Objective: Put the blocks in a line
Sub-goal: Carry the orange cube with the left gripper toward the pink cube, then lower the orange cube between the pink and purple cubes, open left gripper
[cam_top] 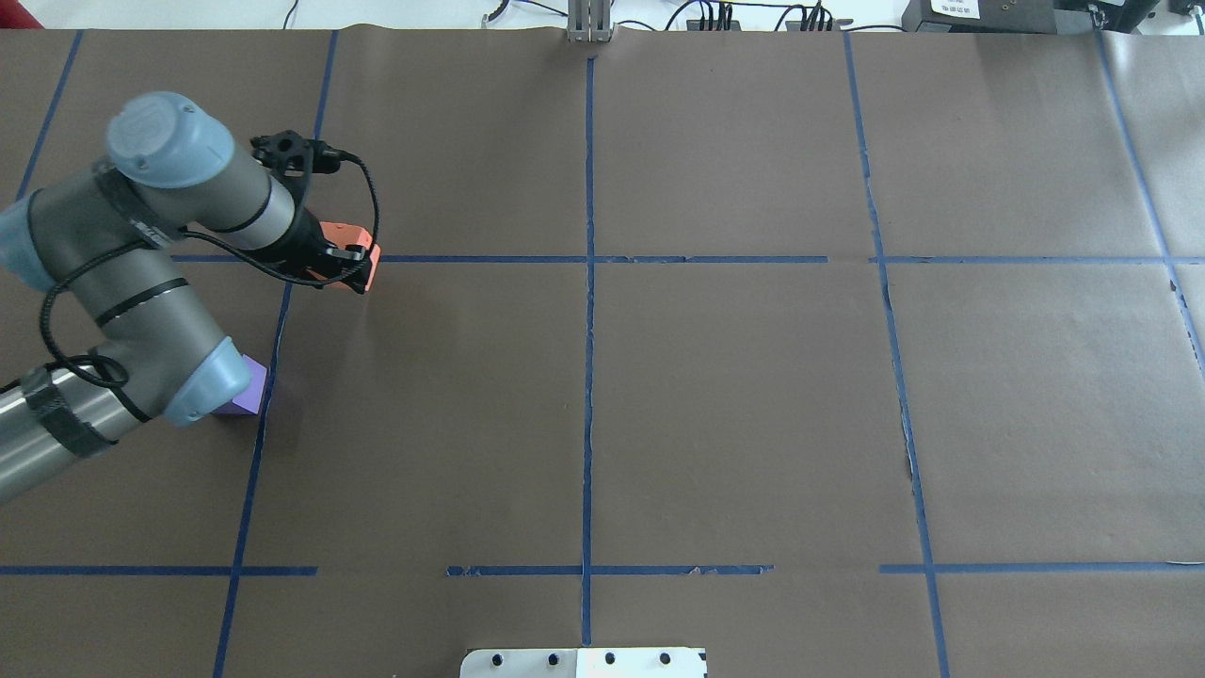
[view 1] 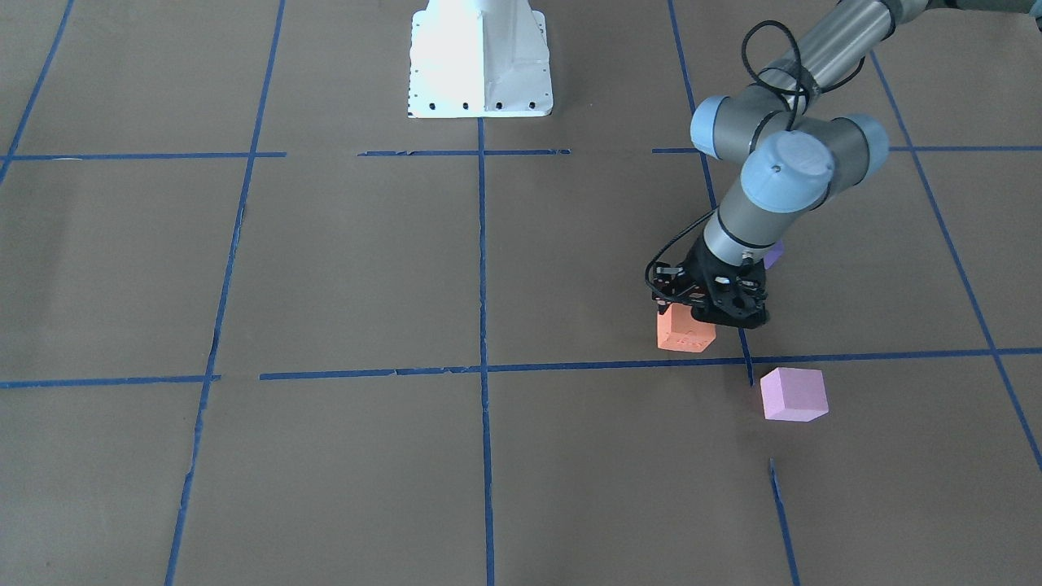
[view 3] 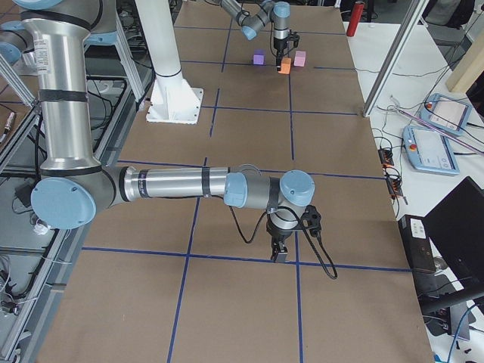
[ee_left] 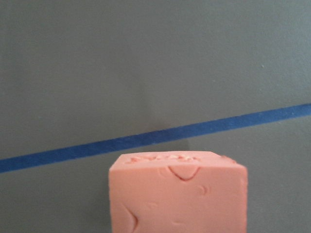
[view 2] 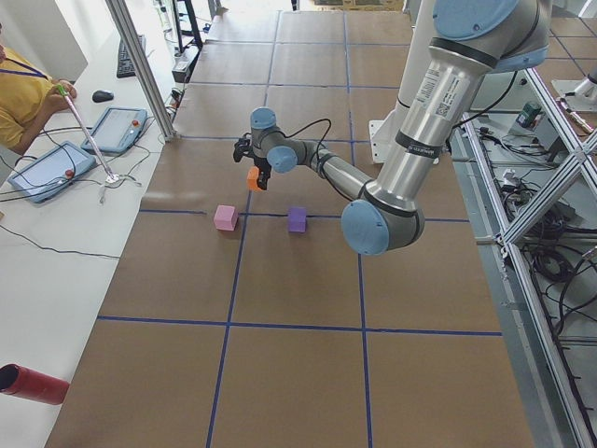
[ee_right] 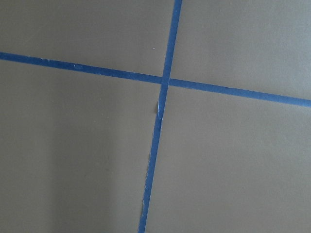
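The orange block (view 1: 682, 335) is clamped in my left gripper (view 1: 710, 312), right of centre in the front-facing view and just above a horizontal blue tape line (view 1: 570, 367). I cannot tell whether it touches the table (view 1: 326, 268). The pink block (view 1: 794, 395) lies apart from it to the lower right, below that line. The violet-blue block (view 1: 775, 254) peeks out from behind my left arm (view 1: 765, 187), to the upper right of the orange one. My right gripper (view 3: 279, 253) hangs low in the lower middle of the right-side view. It stands wide open.
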